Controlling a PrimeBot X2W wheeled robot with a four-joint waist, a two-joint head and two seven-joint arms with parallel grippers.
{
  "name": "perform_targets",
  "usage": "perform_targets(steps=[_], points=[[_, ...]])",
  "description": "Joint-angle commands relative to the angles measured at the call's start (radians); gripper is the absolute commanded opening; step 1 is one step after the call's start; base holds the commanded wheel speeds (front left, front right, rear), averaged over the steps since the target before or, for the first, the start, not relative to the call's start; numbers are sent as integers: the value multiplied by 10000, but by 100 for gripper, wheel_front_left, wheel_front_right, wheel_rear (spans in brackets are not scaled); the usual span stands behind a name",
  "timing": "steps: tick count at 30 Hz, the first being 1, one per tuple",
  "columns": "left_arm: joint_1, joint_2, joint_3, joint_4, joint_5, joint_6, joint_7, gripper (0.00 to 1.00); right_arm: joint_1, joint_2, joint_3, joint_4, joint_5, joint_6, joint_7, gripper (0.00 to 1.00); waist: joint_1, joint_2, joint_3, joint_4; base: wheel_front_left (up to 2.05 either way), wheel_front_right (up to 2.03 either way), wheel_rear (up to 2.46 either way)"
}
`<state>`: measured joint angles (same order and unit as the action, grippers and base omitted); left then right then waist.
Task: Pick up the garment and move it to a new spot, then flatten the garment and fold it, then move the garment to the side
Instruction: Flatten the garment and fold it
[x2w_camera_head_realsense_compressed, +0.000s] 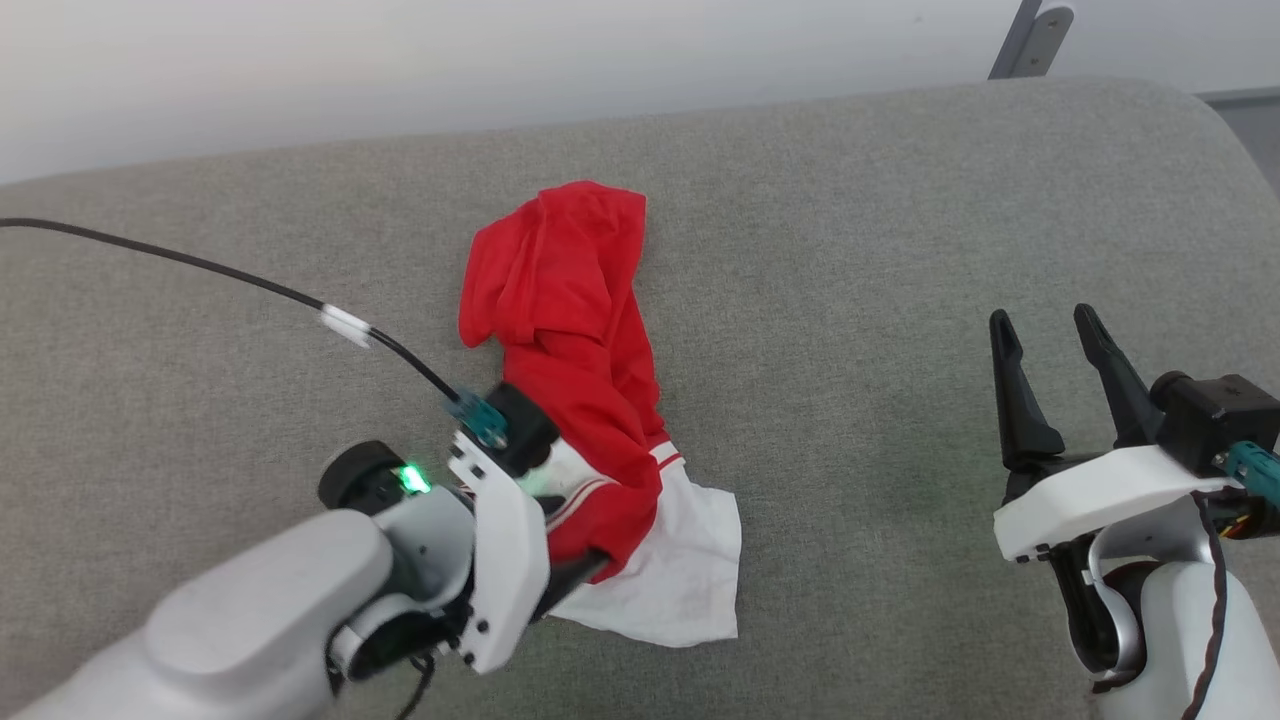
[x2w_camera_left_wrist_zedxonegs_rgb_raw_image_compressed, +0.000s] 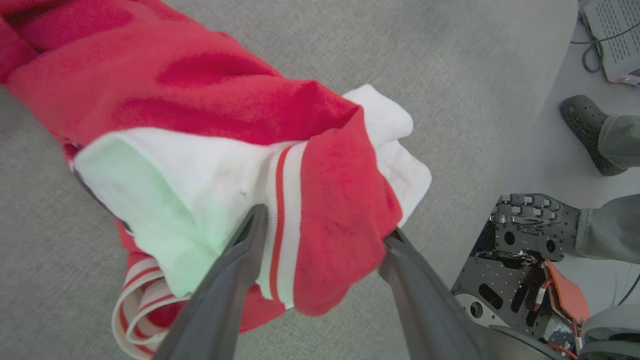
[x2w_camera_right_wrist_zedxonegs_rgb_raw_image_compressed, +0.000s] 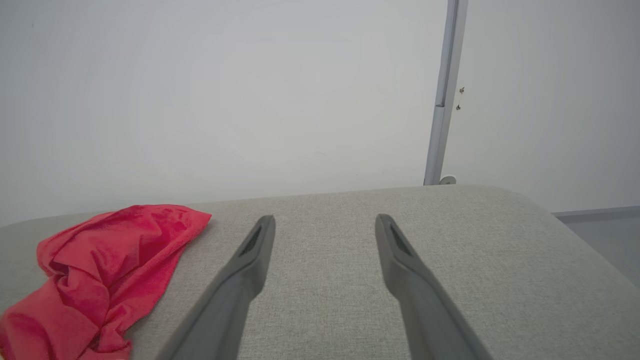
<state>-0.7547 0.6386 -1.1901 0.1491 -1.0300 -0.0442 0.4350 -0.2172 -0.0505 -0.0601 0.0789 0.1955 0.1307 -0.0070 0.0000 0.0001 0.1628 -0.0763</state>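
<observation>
Left gripper (x2w_camera_left_wrist_zedxonegs_rgb_raw_image_compressed: 325, 222), jaws wide, hangs over the grey cushion (x2w_camera_head_realsense_compressed: 850, 250), straddling the bunched white-striped red fold (x2w_camera_left_wrist_zedxonegs_rgb_raw_image_compressed: 200, 175) of the crumpled red garment (x2w_camera_head_realsense_compressed: 575, 330) lying centre-left there. Right gripper (x2w_camera_head_realsense_compressed: 1043, 315), jaws wide and empty, hovers well apart. Left wrist view adds a person's dark shoe (x2w_camera_left_wrist_zedxonegs_rgb_raw_image_compressed: 582, 125) on the floor (x2w_camera_left_wrist_zedxonegs_rgb_raw_image_compressed: 540, 150).

The red shirt (x2w_camera_head_realsense_compressed: 575, 330) lies crumpled in a long heap on the grey fabric bench (x2w_camera_head_realsense_compressed: 850, 250), its white, red-striped sleeve end spread at the near end.
</observation>
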Motion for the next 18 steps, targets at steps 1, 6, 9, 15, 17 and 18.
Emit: perform_targets(steps=[1,6,9,15,17,18], points=[[-20,163,226,-138,-243,-17,-55,100,-67,-4,-17,53,40,2,-70,100,0,-1,-70,26,0,0,0],[-553,819,754,-466,-714,289,494,100,93,-4,2,136,26,2,-99,100,0,-1,-363,55,0,0,0],[-940,1101,1019,-589,-978,492,939,100,103,-4,30,152,74,2,-100,100,0,-1,-452,69,0,0,0],[-1272,1162,1120,-584,-1407,771,1744,100,71,-4,104,164,61,2,-71,100,0,-1,-585,63,0,0,0],[-1164,999,1066,-649,-1630,751,1900,100,87,-5,105,150,39,2,-46,100,0,-1,-624,50,0,0,0],[-1098,916,1046,-687,-1717,735,1961,100,107,-4,102,136,19,2,-39,100,0,-1,-641,46,0,0,0]])
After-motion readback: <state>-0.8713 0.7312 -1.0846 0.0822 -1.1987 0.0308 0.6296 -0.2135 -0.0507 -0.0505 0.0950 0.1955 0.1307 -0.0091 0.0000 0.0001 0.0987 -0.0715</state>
